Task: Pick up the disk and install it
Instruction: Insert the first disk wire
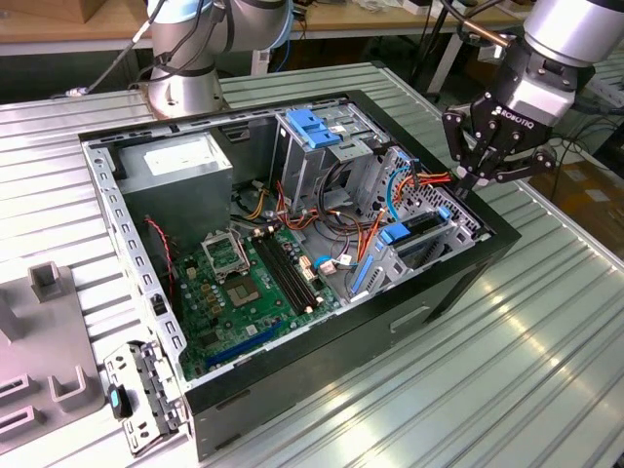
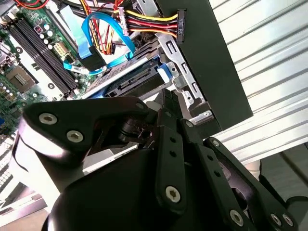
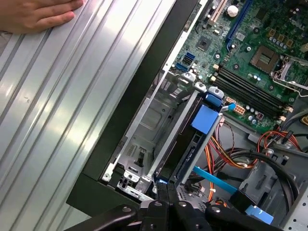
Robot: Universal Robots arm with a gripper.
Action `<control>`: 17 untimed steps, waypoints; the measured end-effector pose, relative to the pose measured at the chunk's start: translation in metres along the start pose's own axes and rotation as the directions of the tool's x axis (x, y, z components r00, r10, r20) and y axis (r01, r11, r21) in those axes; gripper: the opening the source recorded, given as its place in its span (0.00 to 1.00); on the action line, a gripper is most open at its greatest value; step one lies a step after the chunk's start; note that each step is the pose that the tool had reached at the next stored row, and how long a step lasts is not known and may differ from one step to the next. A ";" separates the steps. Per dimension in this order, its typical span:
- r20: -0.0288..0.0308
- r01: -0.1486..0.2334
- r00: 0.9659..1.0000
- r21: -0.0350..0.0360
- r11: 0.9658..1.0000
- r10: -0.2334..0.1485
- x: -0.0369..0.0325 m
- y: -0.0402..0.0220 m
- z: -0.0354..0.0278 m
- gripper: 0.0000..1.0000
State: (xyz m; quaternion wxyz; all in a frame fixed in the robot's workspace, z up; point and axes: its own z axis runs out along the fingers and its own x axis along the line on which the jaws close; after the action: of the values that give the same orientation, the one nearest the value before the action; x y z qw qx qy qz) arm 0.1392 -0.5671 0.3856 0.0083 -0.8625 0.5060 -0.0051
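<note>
Disk, the flat rectangular hard drive (image 1: 419, 234) with dark metal body and bright blue plastic rails, is sitting in the silver metal drive cage (image 1: 429, 261) at the near corner of the open black computer case (image 1: 292, 390), which is lying on the ribbed metal table (image 1: 487, 370). In the exterior view the black claw (image 1: 467, 183) is hanging right over the cage's outer end, fingers drawn together with no gap showing, and I cannot tell whether anything is pinched between them.

In the second wrist view the claw (image 2: 166, 103) is pointing at the disk (image 2: 134, 84), whose connector edge is facing the thin blue cable (image 2: 85, 33) and the bundle of coloured wires just beside it.

In the first wrist view the disk (image 3: 185, 144) is showing edge-on between the cage walls, the claw (image 3: 163, 190) just at its end, and a person's hand (image 3: 38, 14) is resting on the table well apart.

My read: this is the seating stage. Doing it well is looking like pressing straight along the rails, square and gentle, keeping those wires out of the slot.
</note>
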 end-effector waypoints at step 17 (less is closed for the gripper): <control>0.004 0.204 0.979 0.000 0.979 -0.204 0.0000 0.0000 0.0000 0.11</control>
State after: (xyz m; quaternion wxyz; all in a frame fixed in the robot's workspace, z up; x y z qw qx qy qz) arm 0.1392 -0.5671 0.3857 0.0088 -0.9099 0.4147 -0.0042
